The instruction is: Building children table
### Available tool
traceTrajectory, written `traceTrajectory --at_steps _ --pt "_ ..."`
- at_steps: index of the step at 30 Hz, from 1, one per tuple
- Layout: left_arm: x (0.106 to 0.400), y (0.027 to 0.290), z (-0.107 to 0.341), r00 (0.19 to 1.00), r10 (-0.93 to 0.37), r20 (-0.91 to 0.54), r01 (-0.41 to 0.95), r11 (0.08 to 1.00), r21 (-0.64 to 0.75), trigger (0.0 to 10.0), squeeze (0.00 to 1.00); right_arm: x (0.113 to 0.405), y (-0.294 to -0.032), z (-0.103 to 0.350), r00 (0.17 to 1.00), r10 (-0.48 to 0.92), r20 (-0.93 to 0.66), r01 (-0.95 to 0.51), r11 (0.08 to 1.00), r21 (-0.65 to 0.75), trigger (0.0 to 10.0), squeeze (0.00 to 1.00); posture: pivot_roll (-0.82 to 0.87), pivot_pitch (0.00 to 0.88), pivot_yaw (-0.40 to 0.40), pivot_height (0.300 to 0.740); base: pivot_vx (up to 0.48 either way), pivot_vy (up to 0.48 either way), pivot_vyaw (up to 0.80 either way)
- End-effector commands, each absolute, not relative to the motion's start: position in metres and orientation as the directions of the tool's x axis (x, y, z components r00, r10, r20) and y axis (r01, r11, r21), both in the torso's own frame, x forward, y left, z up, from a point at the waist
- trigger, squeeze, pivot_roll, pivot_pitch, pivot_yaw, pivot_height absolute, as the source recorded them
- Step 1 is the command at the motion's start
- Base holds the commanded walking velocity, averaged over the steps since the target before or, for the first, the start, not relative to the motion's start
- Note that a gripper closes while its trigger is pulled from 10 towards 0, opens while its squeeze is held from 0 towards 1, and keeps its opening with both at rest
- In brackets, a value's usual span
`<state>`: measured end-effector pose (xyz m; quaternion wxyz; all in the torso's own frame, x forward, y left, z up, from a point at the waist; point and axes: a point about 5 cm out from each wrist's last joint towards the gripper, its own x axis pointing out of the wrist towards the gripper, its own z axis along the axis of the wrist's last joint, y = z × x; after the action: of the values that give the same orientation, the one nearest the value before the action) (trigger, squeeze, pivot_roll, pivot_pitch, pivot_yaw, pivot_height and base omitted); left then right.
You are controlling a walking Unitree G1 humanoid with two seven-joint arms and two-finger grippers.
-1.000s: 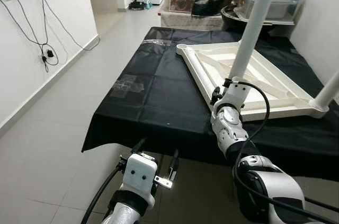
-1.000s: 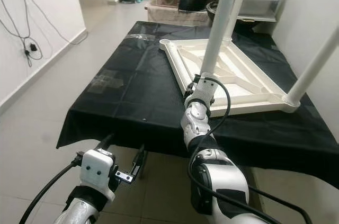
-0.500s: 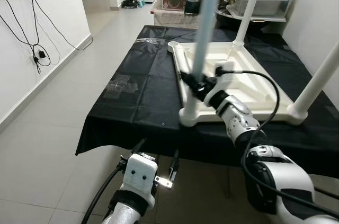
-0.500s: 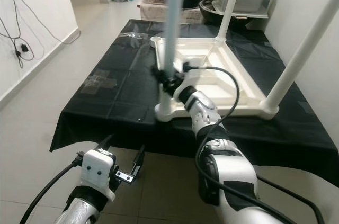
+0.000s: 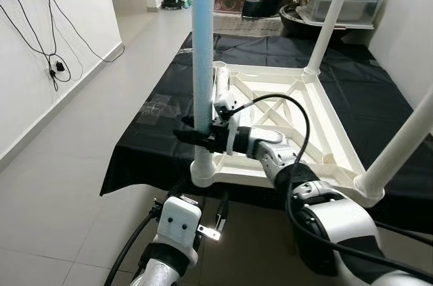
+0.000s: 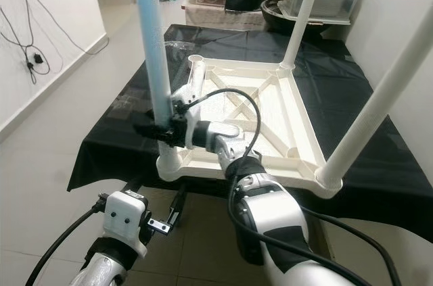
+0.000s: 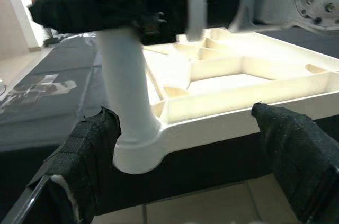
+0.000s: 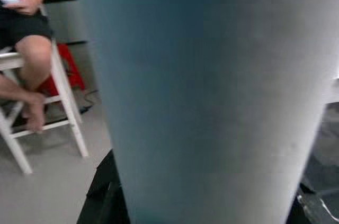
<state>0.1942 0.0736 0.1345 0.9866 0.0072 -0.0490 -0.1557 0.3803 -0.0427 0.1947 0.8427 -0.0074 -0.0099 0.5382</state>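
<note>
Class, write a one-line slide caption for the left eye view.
Right claw grips an upright table leg seated in the upturned white tabletop on a black cloth.

**Tiled room, white walls, cluttered far end**

Pale glossy floor tiles point(image 5: 74, 164) underfoot. White wall point(image 5: 47, 36) on the left, hung with black cables point(image 5: 57, 63). Black cloth over the table point(image 5: 162, 107). Beyond it, stacked plastic storage boxes point(image 5: 338, 2). Elsewhere, a seated person point(image 8: 24, 33) on a white stool point(image 8: 66, 107).

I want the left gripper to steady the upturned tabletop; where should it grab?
Judging by shape, grip the tabletop's near edge rail, coming from below in front. The rail is straight and overhangs the black cloth, beside the corner socket where the right gripper holds the leg.
</note>
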Motion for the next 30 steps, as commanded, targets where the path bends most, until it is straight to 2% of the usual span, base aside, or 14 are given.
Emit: traceTrajectory --at_steps 1,2,3,7,8,10,11,13,17,21,22,23,25,30 --pt "0.193 0.071 0.133 0.947 -0.31 0.081 0.311 0.95 0.01 10.0 0.0 0.385 -0.046 0.191 0.522 0.853 -0.016 -0.853 0.521 -0.038 0.0 0.0 0.14 0.037 -0.052 0.74 0.0 0.0 0.0" --pt "0.193 0.071 0.133 0.947 -0.31 0.081 0.311 0.95 0.009 10.0 0.0 0.386 -0.048 0.189 0.56 0.828 -0.02 -0.828 0.559 -0.055 0.0 0.0 0.14 0.037 -0.052 0.74 0.0 0.0 0.0" --pt "0.193 0.071 0.133 0.947 -0.31 0.081 0.311 0.95 0.009 10.0 0.0 0.386 -0.048 0.189 0.56 0.828 -0.02 -0.828 0.559 -0.055 0.0 0.0 0.14 0.037 -0.052 0.74 0.0 0.0 0.0" --pt "0.193 0.071 0.132 0.947 -0.311 0.081 0.312 0.95 0.008 10.0 0.0 0.397 -0.075 0.179 0.777 0.627 -0.062 -0.63 0.772 -0.085 0.0 0.0 0.13 0.038 -0.051 0.74 0.0 0.0 0.0" --pt "0.193 0.071 0.132 0.947 -0.311 0.081 0.312 0.95 0.008 10.0 0.0 0.397 -0.075 0.179 0.777 0.627 -0.062 -0.63 0.772 -0.085 0.0 0.0 0.13 0.038 -0.051 0.74 0.0 0.0 0.0" --pt "0.194 0.071 0.132 0.946 -0.313 0.08 0.313 0.95 0.009 10.0 0.0 0.405 -0.105 0.174 0.928 0.364 -0.077 -0.37 0.925 -0.084 0.0 0.0 0.12 0.036 -0.043 0.74 0.0 0.0 0.0" --pt "0.194 0.071 0.132 0.946 -0.313 0.08 0.313 0.95 0.009 10.0 0.0 0.405 -0.105 0.174 0.928 0.364 -0.077 -0.37 0.925 -0.084 0.0 0.0 0.12 0.036 -0.043 0.74 0.0 0.0 0.0" --pt "0.194 0.072 0.132 0.946 -0.314 0.079 0.315 0.949 0.01 10.0 0.0 0.408 -0.137 0.172 0.993 0.091 -0.075 -0.095 0.994 -0.048 0.0 0.0 0.12 0.033 -0.036 0.74 0.0 0.0 0.0" --pt "0.195 0.072 0.131 0.945 -0.316 0.079 0.316 0.949 0.011 10.0 0.0 0.405 -0.165 0.169 0.984 -0.159 -0.075 0.16 0.987 0.001 0.0 0.0 0.12 0.033 -0.036 0.74 0.0 0.0 0.0" --pt "0.195 0.072 0.131 0.945 -0.317 0.079 0.317 0.948 0.012 10.0 0.0 0.403 -0.175 0.166 0.962 -0.258 -0.092 0.262 0.965 0.033 0.0 0.0 0.12 0.033 -0.036 0.74 0.0 0.0 0.0" --pt "0.195 0.072 0.131 0.945 -0.318 0.079 0.318 0.948 0.012 10.0 0.0 0.398 -0.188 0.161 0.919 -0.378 -0.108 0.387 0.919 0.08 0.0 0.0 0.11 0.032 -0.032 0.74 0.0 0.0 0.0" --pt "0.195 0.072 0.131 0.945 -0.318 0.079 0.318 0.948 0.012 10.0 0.0 0.398 -0.188 0.161 0.919 -0.378 -0.108 0.387 0.919 0.08 0.0 0.0 0.11 0.032 -0.032 0.74 0.0 0.0 0.0" --pt "0.195 0.072 0.131 0.945 -0.318 0.079 0.318 0.948 0.013 10.0 0.0 0.392 -0.203 0.155 0.851 -0.508 -0.135 0.523 0.843 0.123 0.0 0.0 0.11 0.032 -0.032 0.74 0.0 0.0 0.0" --pt "0.196 0.072 0.131 0.945 -0.318 0.079 0.318 0.948 0.014 10.0 0.0 0.388 -0.212 0.156 0.794 -0.591 -0.142 0.607 0.787 0.115 0.0 0.0 0.11 0.031 -0.024 0.74 0.0 0.0 0.0"
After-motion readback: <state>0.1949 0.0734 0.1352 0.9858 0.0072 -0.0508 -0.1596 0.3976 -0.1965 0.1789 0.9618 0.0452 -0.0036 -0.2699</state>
